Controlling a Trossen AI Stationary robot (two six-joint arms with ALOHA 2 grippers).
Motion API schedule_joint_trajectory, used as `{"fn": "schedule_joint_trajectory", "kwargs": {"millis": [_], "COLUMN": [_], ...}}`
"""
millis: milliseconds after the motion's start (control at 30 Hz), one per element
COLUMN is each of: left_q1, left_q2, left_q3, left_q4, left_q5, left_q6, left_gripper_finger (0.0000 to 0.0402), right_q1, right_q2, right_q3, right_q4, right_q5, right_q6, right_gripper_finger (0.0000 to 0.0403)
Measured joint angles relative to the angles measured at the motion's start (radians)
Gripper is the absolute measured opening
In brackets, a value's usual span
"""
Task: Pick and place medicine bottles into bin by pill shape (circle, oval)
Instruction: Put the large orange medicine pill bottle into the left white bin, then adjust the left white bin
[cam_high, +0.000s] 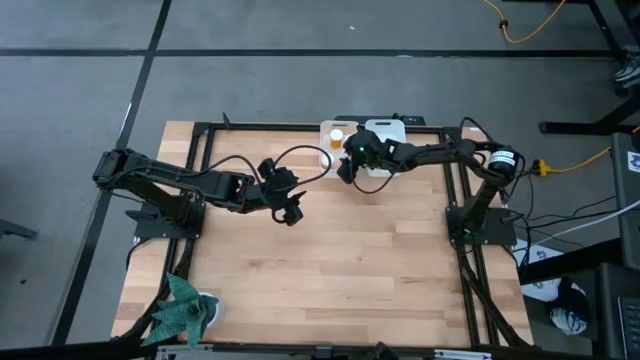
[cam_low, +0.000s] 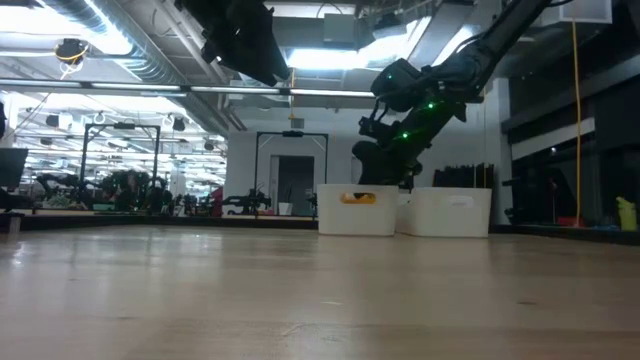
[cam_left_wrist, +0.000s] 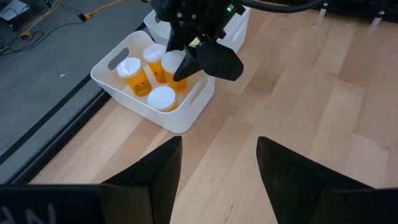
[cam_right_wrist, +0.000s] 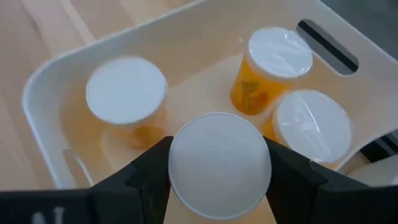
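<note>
Being let go by the right claw (cam_right_wrist: 217, 180), an orange medicine bottle (cam_right_wrist: 219, 163) sits in the white bin (cam_left_wrist: 177, 118), where three others stand. Left claw (cam_left_wrist: 217, 168) waits wide over bare tabletop (cam_high: 380, 260). Sorting looks nearly done; the second bin's (cam_high: 385, 130) contents are hidden.
</note>
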Motion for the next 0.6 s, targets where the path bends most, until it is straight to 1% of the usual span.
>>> {"fn": "schedule_joint_trajectory", "kwargs": {"millis": [100,333,433,500,600], "left_q1": [0.000,0.000,0.000,0.000,0.000], "left_q2": [0.000,0.000,0.000,0.000,0.000], "left_q3": [0.000,0.000,0.000,0.000,0.000], "left_q4": [0.000,0.000,0.000,-0.001,-0.004], "left_q5": [0.000,0.000,0.000,0.000,0.000], "left_q6": [0.000,0.000,0.000,0.000,0.000], "left_gripper_finger": [0.0199,0.0199,0.0199,0.0199,0.0199], "right_q1": [0.000,0.000,0.000,0.000,0.009], "right_q2": [0.000,-0.001,-0.012,-0.027,-0.069], "right_q3": [0.000,0.000,0.003,0.018,0.044], "right_q4": [0.008,0.010,0.006,-0.020,-0.067], "right_q5": [0.000,0.000,-0.001,-0.013,-0.065], "right_q6": [0.000,0.000,-0.001,-0.001,0.005], "right_gripper_finger": [0.0217,0.0257,0.0266,0.0267,0.0267]}}
